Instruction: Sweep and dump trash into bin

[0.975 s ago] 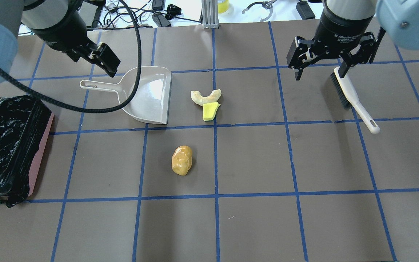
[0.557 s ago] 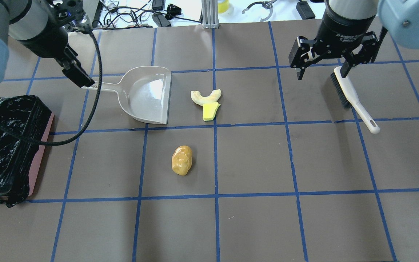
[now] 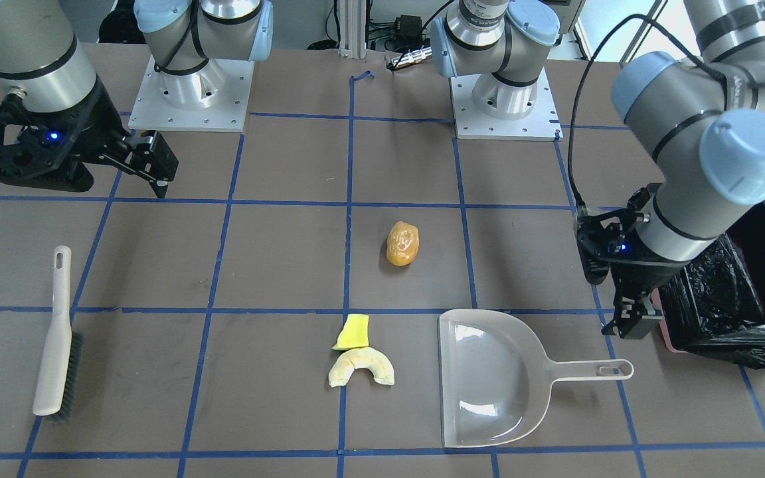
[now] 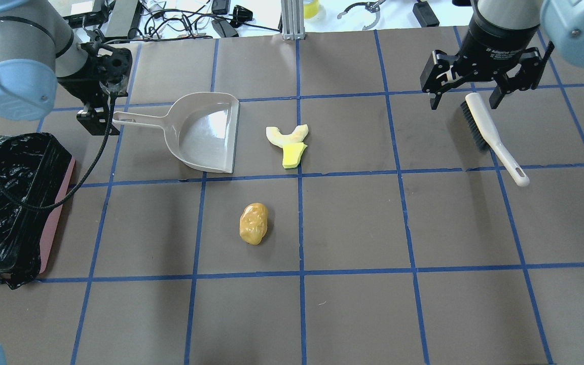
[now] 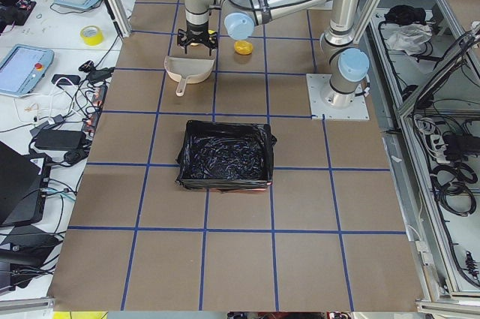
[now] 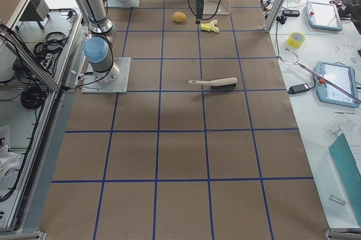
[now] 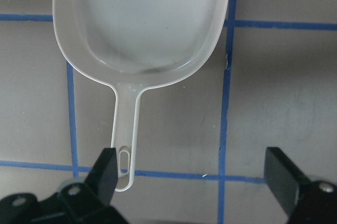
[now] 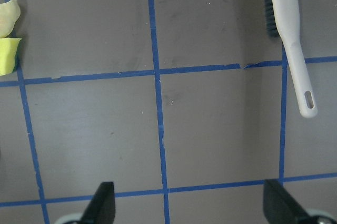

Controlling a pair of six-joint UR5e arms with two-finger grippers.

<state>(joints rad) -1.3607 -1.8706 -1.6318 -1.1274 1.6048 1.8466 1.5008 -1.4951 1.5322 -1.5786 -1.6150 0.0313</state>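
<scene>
My left gripper (image 7: 192, 163) hangs spread wide over the end of the dustpan (image 4: 206, 132) handle, which lies just inside one finger, though I cannot tell if they touch. My right gripper (image 4: 465, 101) is likewise spread above the table beside the brush (image 4: 489, 134). The orange-brown lump (image 4: 253, 223) lies alone, the yellow-green wedge (image 4: 292, 155) touches the cream crescent (image 4: 287, 136) near the dustpan's mouth, and the black-lined bin (image 4: 56, 213) sits far to my left, cut off by the overhead view.

Dustpan (image 4: 206, 133), brush (image 4: 490, 136) on gridded table (image 4: 353, 314)
</scene>
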